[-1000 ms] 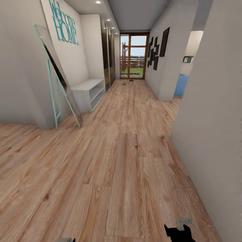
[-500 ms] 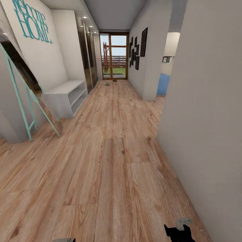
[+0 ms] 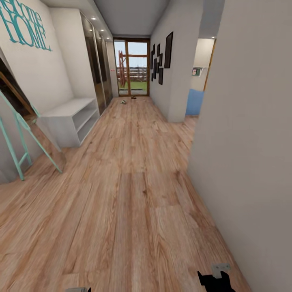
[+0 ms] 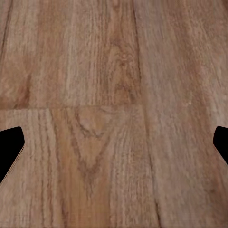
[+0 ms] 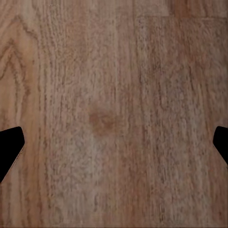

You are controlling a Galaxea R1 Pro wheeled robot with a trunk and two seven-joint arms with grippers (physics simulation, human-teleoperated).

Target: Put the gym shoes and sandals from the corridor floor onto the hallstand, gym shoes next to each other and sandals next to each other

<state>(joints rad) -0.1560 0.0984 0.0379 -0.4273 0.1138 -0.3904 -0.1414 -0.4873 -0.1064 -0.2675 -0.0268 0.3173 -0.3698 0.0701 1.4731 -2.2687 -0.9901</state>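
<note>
corridor floor [image 3: 134, 194], distant shoes [image 3: 123, 101] ahead

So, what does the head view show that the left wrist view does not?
Head view alone: the corridor, a white rack under teal lettering, a glass door at the far end, small shoes on the floor before it, too small to identify, and the right end effector. Left wrist view alone: the left end effector's fingers wide apart, holding nothing. Both: the wooden floor and the left end effector.

Corridor floor [image 3: 134, 194] is matt wood-grain planks w/ knots; white rack [image 3: 67, 121] smooth, matt; wardrobe doors [image 3: 97, 69] glossy.
</note>
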